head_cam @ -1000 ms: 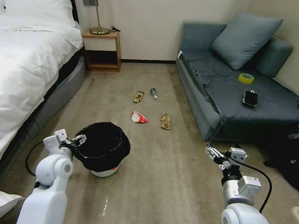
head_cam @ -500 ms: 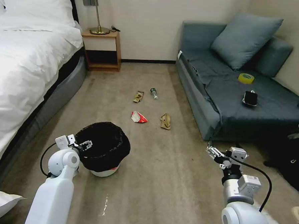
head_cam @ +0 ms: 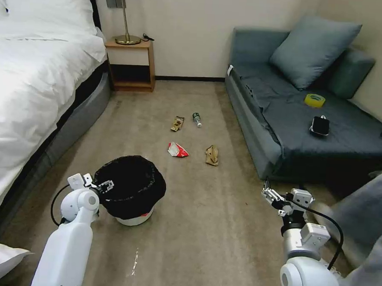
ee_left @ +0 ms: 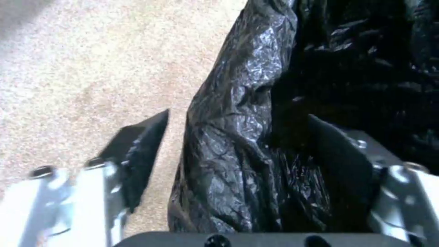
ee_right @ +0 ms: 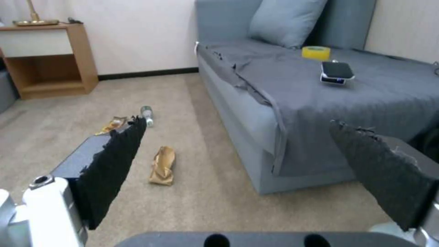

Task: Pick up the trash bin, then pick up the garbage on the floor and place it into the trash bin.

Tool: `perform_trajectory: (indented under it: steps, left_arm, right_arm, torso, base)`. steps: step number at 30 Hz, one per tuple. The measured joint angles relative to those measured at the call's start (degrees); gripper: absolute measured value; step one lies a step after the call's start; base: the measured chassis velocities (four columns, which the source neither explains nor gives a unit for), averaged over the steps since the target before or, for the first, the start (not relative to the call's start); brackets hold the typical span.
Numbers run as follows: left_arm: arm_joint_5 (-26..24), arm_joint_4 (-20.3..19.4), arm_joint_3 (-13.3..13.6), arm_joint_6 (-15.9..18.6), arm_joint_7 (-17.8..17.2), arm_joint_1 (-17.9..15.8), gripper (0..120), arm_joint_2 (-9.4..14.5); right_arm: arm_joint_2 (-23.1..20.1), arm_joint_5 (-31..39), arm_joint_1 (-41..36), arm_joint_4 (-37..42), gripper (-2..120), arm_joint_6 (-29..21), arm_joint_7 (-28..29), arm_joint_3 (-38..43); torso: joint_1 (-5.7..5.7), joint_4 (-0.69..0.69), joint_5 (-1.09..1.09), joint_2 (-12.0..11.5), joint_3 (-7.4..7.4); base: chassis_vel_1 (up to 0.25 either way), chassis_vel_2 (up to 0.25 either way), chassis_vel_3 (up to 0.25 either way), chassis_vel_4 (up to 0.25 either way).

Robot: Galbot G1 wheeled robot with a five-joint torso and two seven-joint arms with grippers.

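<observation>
Crinkly black liner on the small round white trash bin sits between the left gripper's spread fingers at its 9 o'clock rim, so the slippery plastic might slide out, imo.

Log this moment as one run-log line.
left gripper: open, fingers straddling trash bin rim | right gripper: open, idle | garbage: on floor

Both arms white glossy shells with round joint caps, a black cable looping behind each wrist; left end effector and right end effector silver-metal, with black serrated-edge finger pads.
</observation>
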Motion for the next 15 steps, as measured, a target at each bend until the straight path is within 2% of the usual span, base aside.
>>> perform_trajectory:
  steps: [1,4,6,8,10,12,15]
  left_arm:
    - [-0.11,0.04,0.11,-0.01,0.0,-0.07,72,-0.21]
    - [-0.2,0.03,0.21,-0.02,0.0,-0.09,68,-0.39]
    - [-0.59,-0.15,0.48,-0.03,-0.08,-0.04,54,-0.57]
    - [-0.73,-0.17,0.52,-0.03,-0.16,-0.03,52,-0.61]
    - [-1.59,-0.19,0.58,-0.04,-0.65,0.02,41,-0.73]
    - [-1.83,-0.2,0.58,-0.04,-0.79,0.04,38,-0.77]
    - [-2.8,-0.22,0.5,-0.05,-1.39,0.16,24,-0.94]
  right_arm:
    - [-0.05,0.0,-0.01,-0.02,100,0.08,0.05,0.04]
    - [-0.14,0.0,-0.03,-0.04,100,0.17,0.09,0.14]
    - [-0.32,0.04,-0.04,-0.06,100,0.39,0.19,0.29]
    - [-0.36,0.06,-0.05,-0.06,100,0.45,0.22,0.32]
    - [-0.5,0.12,-0.11,-0.06,100,0.81,0.3,0.38]
    - [-0.58,0.15,-0.17,-0.06,100,0.94,0.3,0.38]
    - [-1.0,0.41,-0.29,-0.22,100,1.74,0.55,0.47]
  torso:
    - [0.0,0.0,-0.01,0.0,0.0]
    - [0.0,0.0,-0.02,0.0,0.0]
    - [0.0,0.0,-0.04,0.0,0.0]
    - [0.0,0.0,-0.04,0.0,0.0]
    - [0.0,-0.01,-0.04,0.0,0.0]
    - [0.0,-0.01,-0.04,0.01,0.0]
    - [0.0,-0.01,-0.03,0.01,0.0]
  base:
    - [0.0,0.0,0.0,0.0]
    - [0.0,0.0,0.0,0.0]
    - [0.0,0.0,0.0,0.0]
    - [0.0,0.0,0.0,0.0]
    - [0.0,0.0,0.0,0.0]
    - [0.0,0.0,0.0,0.0]
    - [0.0,0.0,0.0,0.0]
